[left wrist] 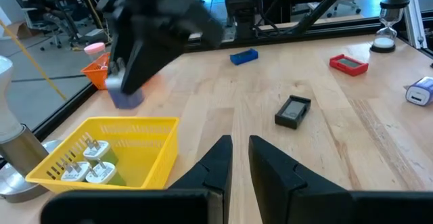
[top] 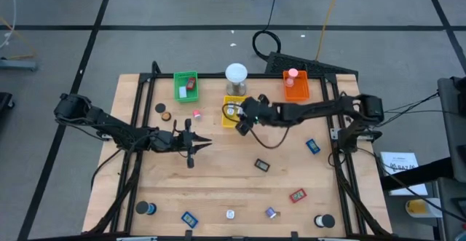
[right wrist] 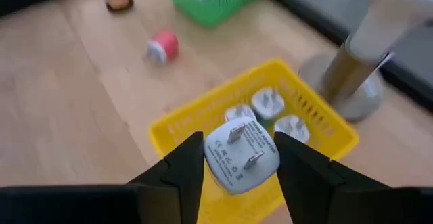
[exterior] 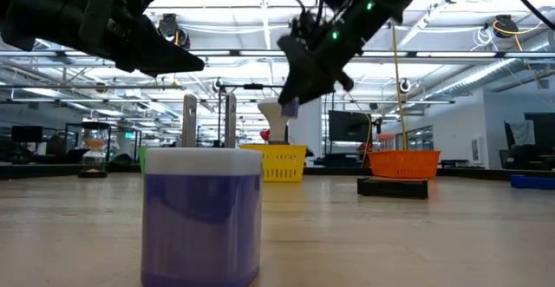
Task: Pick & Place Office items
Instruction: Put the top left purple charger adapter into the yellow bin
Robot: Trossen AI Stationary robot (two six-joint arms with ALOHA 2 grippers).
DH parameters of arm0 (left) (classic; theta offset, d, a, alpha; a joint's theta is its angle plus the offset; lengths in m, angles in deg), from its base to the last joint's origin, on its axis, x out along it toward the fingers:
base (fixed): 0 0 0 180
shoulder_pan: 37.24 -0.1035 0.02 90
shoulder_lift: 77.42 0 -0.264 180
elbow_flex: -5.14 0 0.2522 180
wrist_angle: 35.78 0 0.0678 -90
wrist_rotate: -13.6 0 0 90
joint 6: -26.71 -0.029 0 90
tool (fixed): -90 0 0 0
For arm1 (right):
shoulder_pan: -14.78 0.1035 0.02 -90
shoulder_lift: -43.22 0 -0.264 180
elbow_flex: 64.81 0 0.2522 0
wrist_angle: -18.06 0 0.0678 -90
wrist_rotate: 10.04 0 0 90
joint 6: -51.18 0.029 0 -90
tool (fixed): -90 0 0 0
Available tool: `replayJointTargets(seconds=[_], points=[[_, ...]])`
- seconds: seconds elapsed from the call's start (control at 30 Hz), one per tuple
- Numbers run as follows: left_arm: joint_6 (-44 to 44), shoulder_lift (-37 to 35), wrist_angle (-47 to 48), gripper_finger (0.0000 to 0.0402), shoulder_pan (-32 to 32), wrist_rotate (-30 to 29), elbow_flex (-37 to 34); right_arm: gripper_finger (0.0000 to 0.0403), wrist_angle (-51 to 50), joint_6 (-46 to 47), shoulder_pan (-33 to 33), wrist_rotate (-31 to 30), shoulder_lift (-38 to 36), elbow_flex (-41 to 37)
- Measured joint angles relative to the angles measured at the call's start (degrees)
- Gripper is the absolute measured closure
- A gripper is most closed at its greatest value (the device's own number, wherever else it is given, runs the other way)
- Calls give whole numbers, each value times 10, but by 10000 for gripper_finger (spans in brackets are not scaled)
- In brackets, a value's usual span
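Observation:
My right gripper (right wrist: 238,158) is shut on a small white plug adapter (right wrist: 240,155) with two metal prongs, lifted over the yellow tray (top: 231,104) at the table's far middle. Three similar white adapters (right wrist: 265,112) lie in that tray. In the left wrist view the held adapter (left wrist: 126,97) shows bluish under the right gripper (left wrist: 128,88). My left gripper (top: 202,145) waits shut at the left middle of the table, holding nothing. Other office items lie loose: a blue piece (top: 312,146), a dark piece (top: 262,165), a red piece (top: 297,195). My right gripper pinches the adapter's two opposite side walls (right wrist: 211,158) between its two fingers. The pronged face (right wrist: 242,149) is turned back toward the wrist. The fingers slant down from the table's right side. The adapter hangs clear of the table, over the yellow tray's near rim.
A green tray (top: 186,84) and an orange tray (top: 295,87) flank a white-domed metal cylinder (top: 236,73) along the far edge. A pink bit (top: 196,113) and a brown disc (top: 165,116) lie left of the yellow tray. Black rolls (top: 324,220) and small pieces line the near edge.

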Motion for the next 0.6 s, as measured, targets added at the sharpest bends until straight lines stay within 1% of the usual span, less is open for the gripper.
replayJointTargets(seconds=[0.1, 0.23, 0.33, 0.47, 0.6], points=[[0, 0, 0, 350, 0, 0, 0, 251, 19, -19, -29, 43, 26, 0], [0, 0, 0, 350, 0, 0, 0, 252, 27, -49, -47, 49, 59, 0], [0, 0, 0, 350, 0, 0, 0, 255, 50, -69, -55, 61, 81, 0], [3, 0, 0, 350, 0, 0, 0, 250, 83, -87, -57, 66, 92, 0], [3, 0, 0, 350, 0, 0, 0, 251, 74, -89, -59, 75, 93, 0]])
